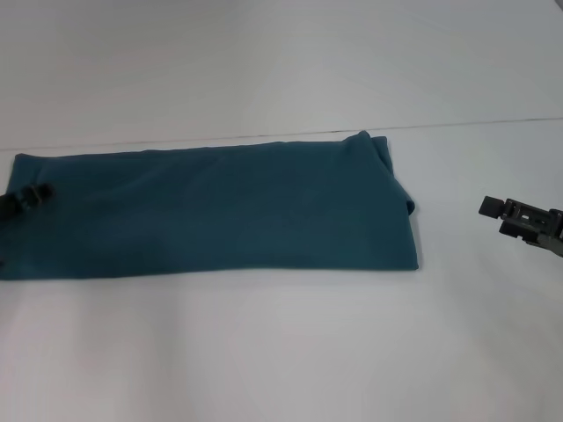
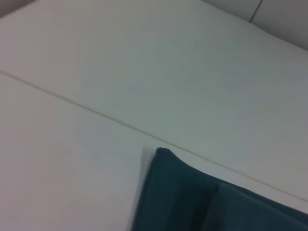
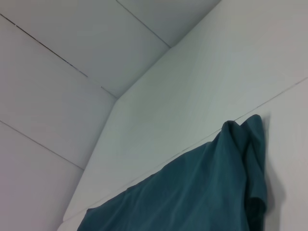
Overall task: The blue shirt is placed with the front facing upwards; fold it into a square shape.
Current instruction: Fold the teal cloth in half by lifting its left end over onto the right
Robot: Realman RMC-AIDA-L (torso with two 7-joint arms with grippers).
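Across the white tabletop (image 1: 281, 352), in the head view, the blue shirt (image 1: 211, 211) lies as a long flat band, already folded lengthwise, with no lettering showing. Its right end carries a small raised peak and some bunched cloth. The left hand (image 1: 25, 200) sits at the left end of the band, on or just over the edge of the cloth; its fingers do not pinch the fabric, though how far they are open cannot be told. The right hand (image 1: 519, 220) hangs off the cloth, well apart from the right end, and the state of its fingers cannot be told either. Probably the hands stand at the two short ends because the next fold has to bring one end over the other to make a square.

From the left wrist view, only one corner of the shirt (image 2: 192, 197) shows, lying flat in layers on the tabletop (image 2: 72, 168), and no fingers appear.

From the right wrist view, the shirt (image 3: 192, 192) shows its right end with the pointed, crumpled corner; this loose part may need care when the fold is made.
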